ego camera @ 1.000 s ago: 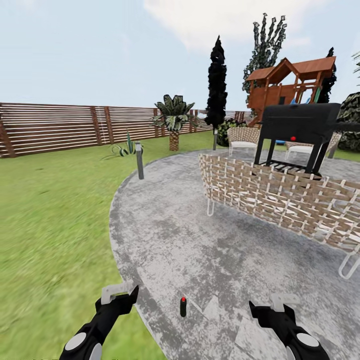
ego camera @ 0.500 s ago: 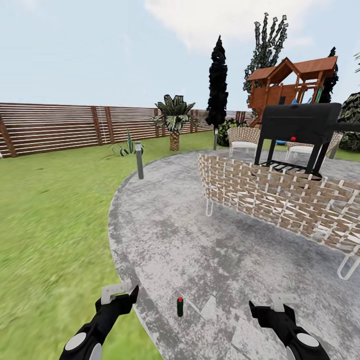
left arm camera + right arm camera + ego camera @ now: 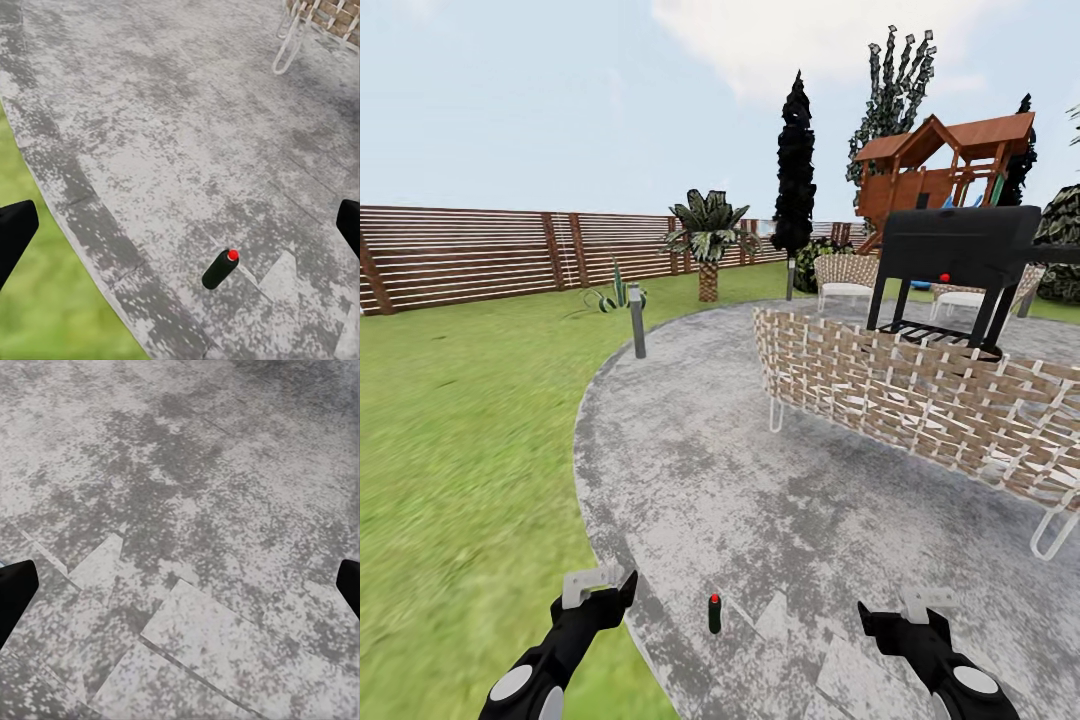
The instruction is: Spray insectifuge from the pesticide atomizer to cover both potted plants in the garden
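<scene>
Pesticide atomizer [image 3: 714,613]: stood upright on patio [image 3: 760,500], between grippers, nearer left gripper [image 3: 598,587], to its right. Both grippers spread wide, empty; right gripper [image 3: 916,608] farther.

Head view forward over the patio [image 3: 690,480]; both wrist views angled down close at it, sharing its grey paving.

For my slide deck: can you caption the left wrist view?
Open left pincer above the grey patio, the pesticide atomizer standing well beyond its fingertips.
</scene>
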